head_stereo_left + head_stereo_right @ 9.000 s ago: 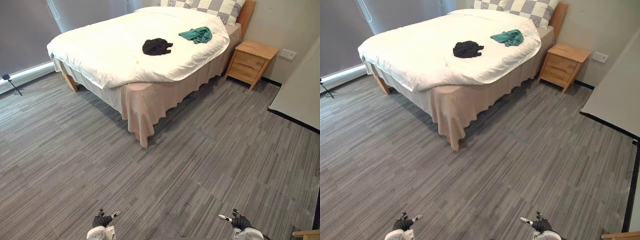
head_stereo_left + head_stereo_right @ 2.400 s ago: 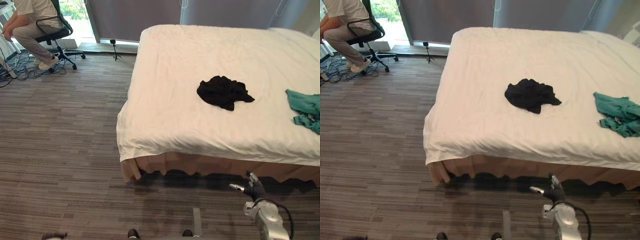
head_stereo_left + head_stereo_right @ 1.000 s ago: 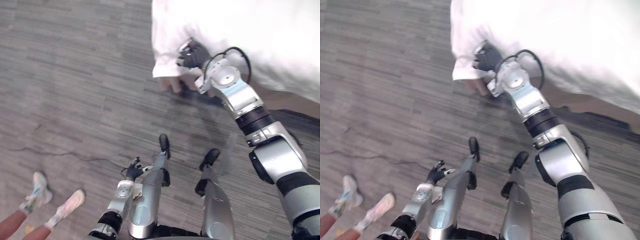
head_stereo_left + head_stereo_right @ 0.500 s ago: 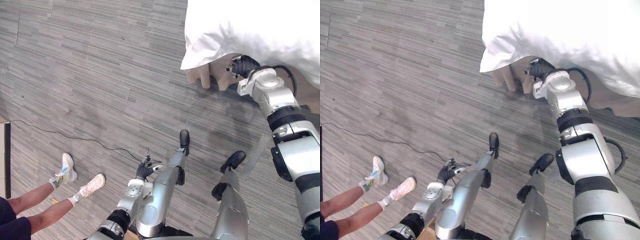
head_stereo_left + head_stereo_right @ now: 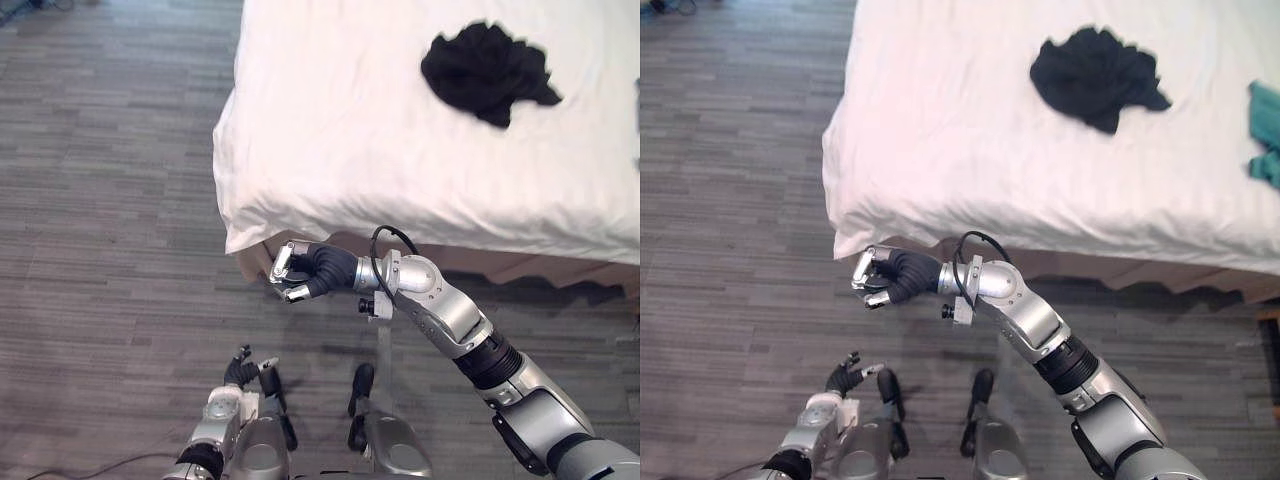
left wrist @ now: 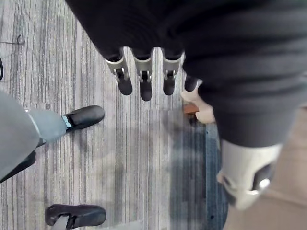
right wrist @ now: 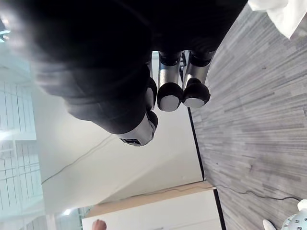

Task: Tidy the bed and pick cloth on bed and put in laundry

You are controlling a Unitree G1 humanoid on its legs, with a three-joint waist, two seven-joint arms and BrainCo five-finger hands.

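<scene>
Right hand: clenched, fingers curled onto the thumb, nothing in it as far as its wrist view shows. It sits low at the bed corner, just under the hanging duvet corner and in front of the skirt. Can't tell if it touches either.

Left hand: relaxed, fingers loose, empty, down low over the floor.

Black cloth lies bunched on top of the duvet, well apart from the right hand and further in from the edge. Teal cloth is further along the bed, at the edge of the right eye view. Neither is picked up yet.

My read: it's on the tidy step, working the duvet corner.

Risks:
- A closed fist can't grab; it has to open first, or it will just shove the corner.
- So close to the skirt, a pinch could catch skirt instead of duvet.
- A hard tug on the duvet drags the black cloth along or rucks the top.
- The black cloth looks like a long lean over the bed from here, so balance could suffer. Stepping along the side first looks safer.
</scene>
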